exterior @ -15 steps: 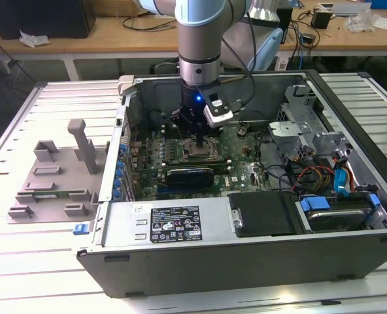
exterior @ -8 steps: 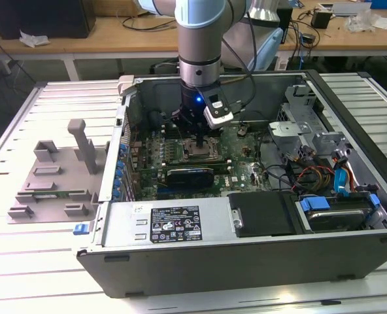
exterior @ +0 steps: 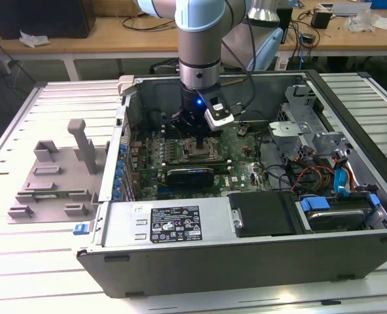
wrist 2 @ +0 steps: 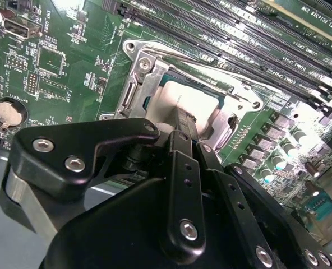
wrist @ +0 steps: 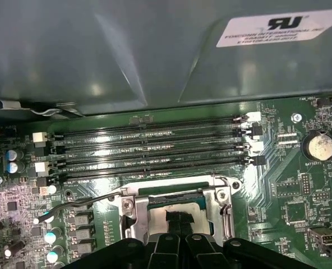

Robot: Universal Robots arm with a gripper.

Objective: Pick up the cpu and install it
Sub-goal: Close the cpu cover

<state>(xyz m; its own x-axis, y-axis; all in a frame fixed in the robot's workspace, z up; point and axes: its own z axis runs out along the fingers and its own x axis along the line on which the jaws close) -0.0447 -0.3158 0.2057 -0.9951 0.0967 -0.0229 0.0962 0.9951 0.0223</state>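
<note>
Down inside the open computer case (exterior: 246, 261), the gripper (wrist 2: 183, 119) hangs tip-down right over the processor socket. It is pressed together where its dark tip meets the chip. In the second wrist view that tip lies on or just above the pale metal top of the cpu (wrist 2: 202, 106). The cpu sits flat within the socket's metal frame (wrist 2: 133, 84), in the middle of the green motherboard (exterior: 242, 157). In the first wrist view the wire lever (wrist: 82, 203) juts out to one side of the frame, near the memory slots (wrist: 155, 151). On the exterior view's left, the grey tray (exterior: 50, 176) stands just beside the case. I judge this the seating stage: the chip is at the socket, and clamping is not evidently done. Any move from here calls for a straight, gentle motion that keeps the chip level and square in its frame.
</note>
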